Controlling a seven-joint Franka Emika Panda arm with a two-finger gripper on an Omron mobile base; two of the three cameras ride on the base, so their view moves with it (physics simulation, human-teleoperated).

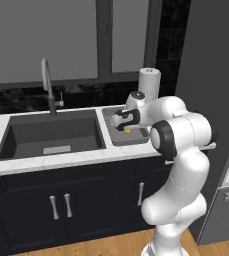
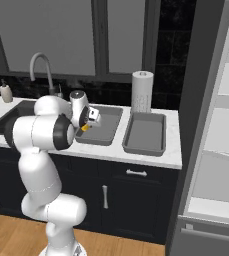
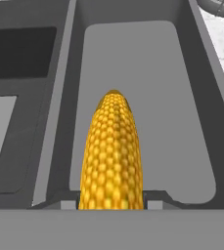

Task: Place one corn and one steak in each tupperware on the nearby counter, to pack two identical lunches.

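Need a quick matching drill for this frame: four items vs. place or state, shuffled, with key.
Items:
1. corn
2. tray beside the sink
3. tray nearer the fridge
4. paper towel roll

Descriptions:
A. stands upright at the back of the counter
B. has nothing in it
C. gripped in the tool
D. directly under the tool

Pairs: 1-C, 2-D, 3-B, 4-A

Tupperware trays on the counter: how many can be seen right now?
2. One tupperware sits just right of the sink, under the gripper that holds a corn over it. The second tupperware lies beside it, in front of the paper towel roll.
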